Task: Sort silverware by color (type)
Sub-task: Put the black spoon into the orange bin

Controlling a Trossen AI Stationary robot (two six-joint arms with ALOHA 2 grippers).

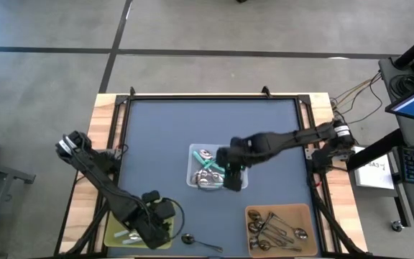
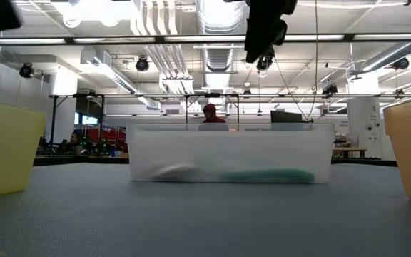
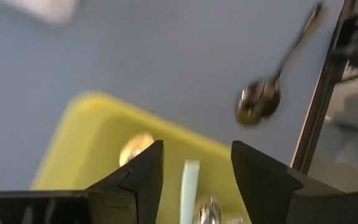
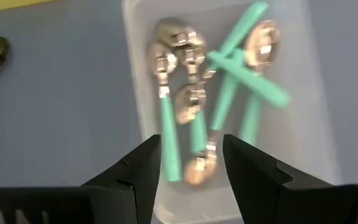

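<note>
Over the yellow bin [image 1: 113,232] at the table's seven o'clock corner, my left gripper [image 3: 194,177] hangs with fingers parted and empty, a pale-handled spoon [image 3: 189,186] lying below. My right gripper [image 4: 188,168], also spread and empty, hovers above the teal spoons [image 4: 229,81] in the central clear bin [image 1: 192,169]. A dark spoon [image 1: 196,241] lies at six o'clock beside the yellow bin.

Spoons [image 1: 208,171] in centre bin [image 1: 195,180]; side bins flank (one spoon [image 1: 192,239] loose).

High view looks straight down on the clear bin [image 1: 218,167]; low view faces it level from the tabletop; right wrist view hangs close above it
</note>
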